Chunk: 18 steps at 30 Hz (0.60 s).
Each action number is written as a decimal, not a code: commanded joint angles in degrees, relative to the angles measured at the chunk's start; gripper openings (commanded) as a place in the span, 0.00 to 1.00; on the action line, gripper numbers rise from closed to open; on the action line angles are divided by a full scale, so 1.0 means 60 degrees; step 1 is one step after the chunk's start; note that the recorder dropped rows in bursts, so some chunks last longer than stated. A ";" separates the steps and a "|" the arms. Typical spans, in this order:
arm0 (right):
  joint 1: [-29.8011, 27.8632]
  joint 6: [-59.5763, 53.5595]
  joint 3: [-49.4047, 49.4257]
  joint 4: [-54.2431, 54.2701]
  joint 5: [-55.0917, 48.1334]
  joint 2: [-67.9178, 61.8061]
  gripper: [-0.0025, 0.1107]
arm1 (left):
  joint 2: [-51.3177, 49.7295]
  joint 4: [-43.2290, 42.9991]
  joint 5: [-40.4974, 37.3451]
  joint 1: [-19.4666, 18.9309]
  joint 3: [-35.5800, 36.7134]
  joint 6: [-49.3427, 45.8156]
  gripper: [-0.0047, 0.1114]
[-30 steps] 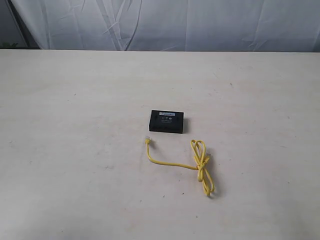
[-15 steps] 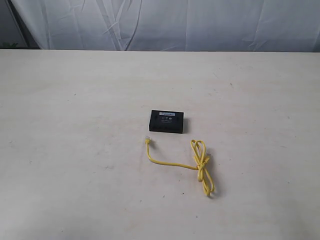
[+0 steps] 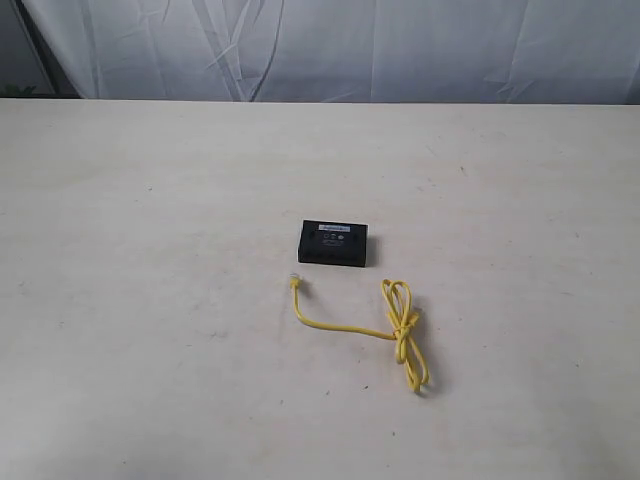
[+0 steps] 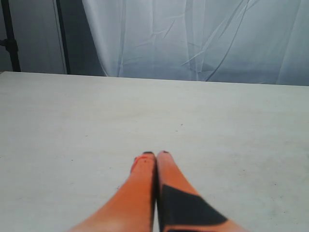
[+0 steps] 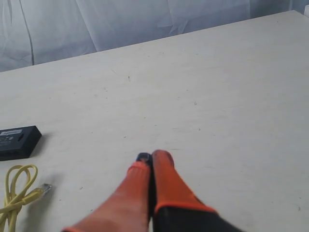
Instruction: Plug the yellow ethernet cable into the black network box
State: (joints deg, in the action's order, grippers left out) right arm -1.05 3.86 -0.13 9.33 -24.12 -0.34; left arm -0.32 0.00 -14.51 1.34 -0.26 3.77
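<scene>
**Cable unplugged, both sets of fingers closed**

The black network box (image 3: 334,243) sits mid-bench (image 3: 150,250). The yellow ethernet cable (image 3: 403,323) lies knotted just in front, one plug near the box but not touching. Left fingers (image 4: 145,166) are pressed together, and right fingers (image 5: 161,166) are together too, both holding nothing.

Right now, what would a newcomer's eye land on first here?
The bright yellow ethernet cable, knotted into loops, lies unplugged mid-scene. Just behind it sits the black network box, small and dark against the pale table. The left hand and right hand are shut, holding nothing.
</scene>
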 commanded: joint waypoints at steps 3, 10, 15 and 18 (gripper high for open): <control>-0.0029 -0.0044 0.0022 -0.0045 0.0192 0.0057 0.02 | 0.0054 -0.0051 0.0133 -0.0026 0.0044 0.0008 0.04; -0.0029 -0.0044 0.0022 -0.0071 0.1111 0.0057 0.02 | 0.0054 -0.0051 0.0133 -0.0026 0.0044 0.0008 0.04; -0.0029 -0.0065 0.0022 -0.0071 0.2670 0.0057 0.02 | 0.0054 -0.0051 0.0133 -0.0026 0.0044 0.0008 0.04; -0.0029 -0.0180 0.0022 -0.0435 0.3319 0.0057 0.02 | 0.0054 -0.0051 0.0133 -0.0026 0.0044 0.0008 0.04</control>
State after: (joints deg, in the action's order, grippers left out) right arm -1.05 3.86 -0.13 8.97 -8.49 -0.34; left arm -0.32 0.00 -14.51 1.34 -0.26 3.77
